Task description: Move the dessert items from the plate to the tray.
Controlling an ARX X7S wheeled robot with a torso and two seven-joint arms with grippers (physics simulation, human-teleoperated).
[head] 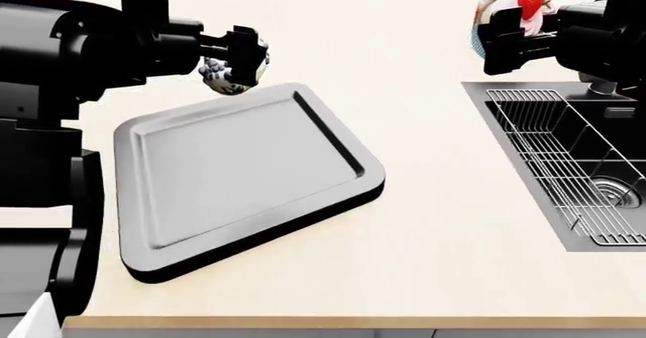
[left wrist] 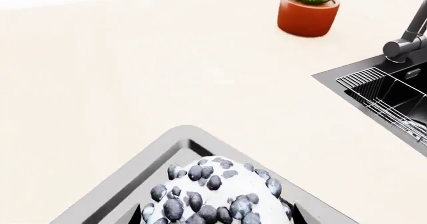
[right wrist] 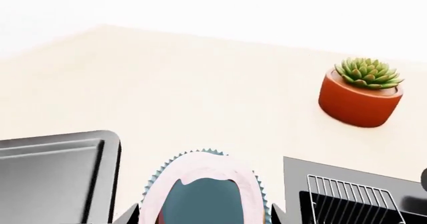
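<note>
Head view: left gripper is clamped on the dessert, white cream with blueberries, held in the air just above the far corner of the tray. Tray sits on the beige counter, nothing on it. Right gripper is closed on the cupcake, pink frosting and a red strawberry, lifted above the counter near the sink with its wire rack, well apart from the tray. Left wrist view: dessert between the fingers, tray corner under it, potted succulent further off on the counter. Right wrist view: cupcake's blue case seen from below, tray edge to one side, same plant beyond.
</note>
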